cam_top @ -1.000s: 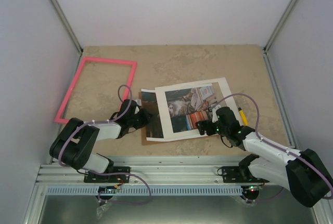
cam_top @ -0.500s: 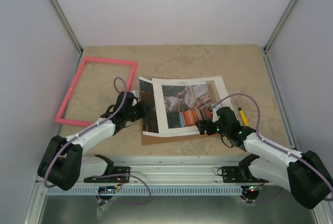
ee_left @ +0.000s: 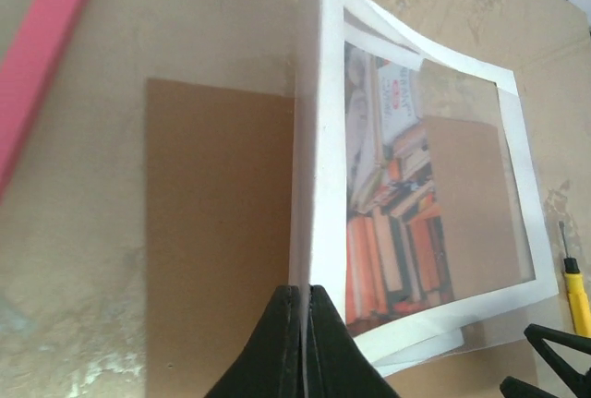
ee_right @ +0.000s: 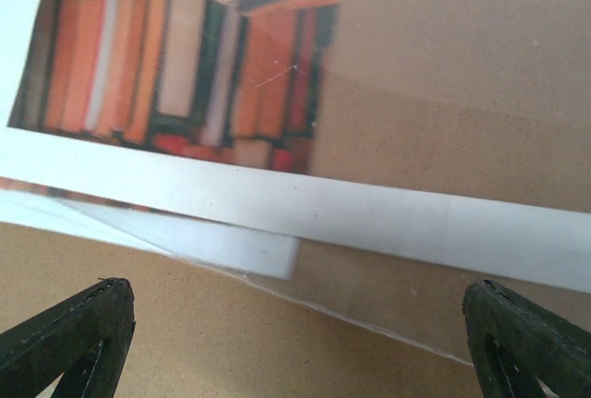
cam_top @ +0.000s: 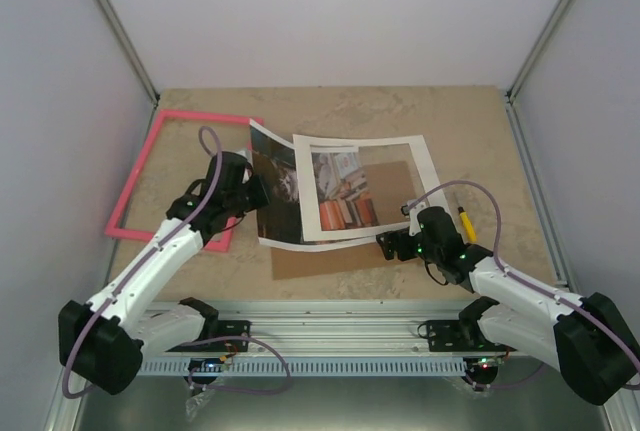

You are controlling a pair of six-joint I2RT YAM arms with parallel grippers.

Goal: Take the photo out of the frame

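The photo (cam_top: pixel 278 191), a print of a cat among orange and white books, lies bowed over the brown backing board (cam_top: pixel 320 261). The white mat (cam_top: pixel 425 176) rests on its right part. My left gripper (cam_top: pixel 250 191) is shut on the photo's left edge and holds it raised. In the left wrist view the jaws (ee_left: pixel 307 295) pinch the sheet edge-on, and the books show through the mat window (ee_left: pixel 406 223). The empty pink frame (cam_top: pixel 205 116) lies at far left. My right gripper (cam_top: pixel 385 246) is open and empty, low over the board (ee_right: pixel 185 343), near the mat's near edge (ee_right: pixel 388 218).
A yellow-handled screwdriver (cam_top: pixel 465 223) lies right of the mat. A clear sheet's edge (ee_right: pixel 369 310) shows under the mat in the right wrist view. Grey walls close the table on three sides. The pink frame's bar (ee_left: pixel 37 56) lies left of the left gripper.
My left gripper has moved up and to the far left, lifting the photo's left edge off the backing board. The right gripper has stayed in place.
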